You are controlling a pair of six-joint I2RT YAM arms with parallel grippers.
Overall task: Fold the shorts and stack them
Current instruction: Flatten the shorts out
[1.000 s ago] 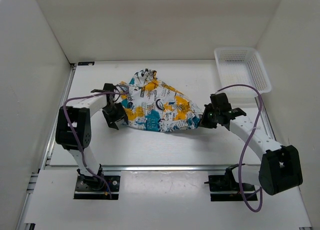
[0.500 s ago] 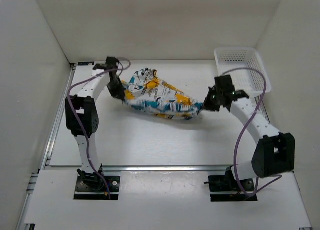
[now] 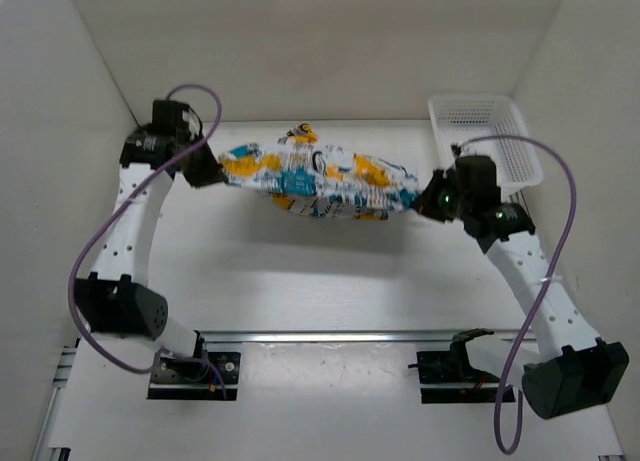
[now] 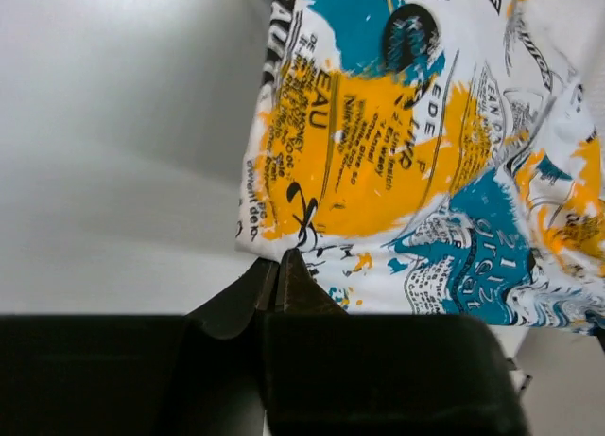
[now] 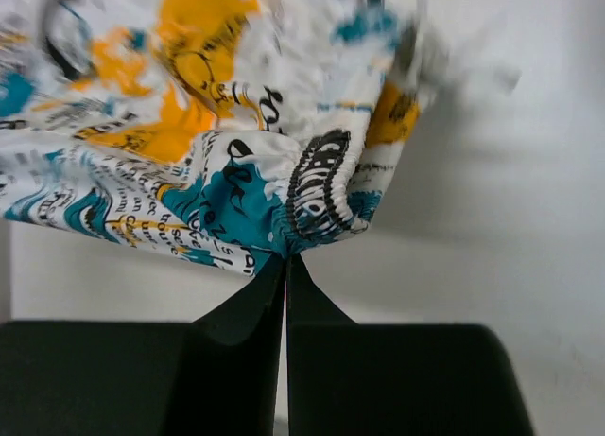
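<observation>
Shorts (image 3: 320, 181) were pinched taut between left gripper (image 3: 207, 171) and right gripper (image 3: 430, 199); even tension was judged needed when lowering.

Shorts (image 3: 320, 181) stretched between left hand (image 3: 207, 170) and right hand (image 3: 430, 202), both pinching ends; basket (image 3: 485, 109) far right.

White walls (image 3: 300, 41), white table (image 3: 300, 281)
</observation>
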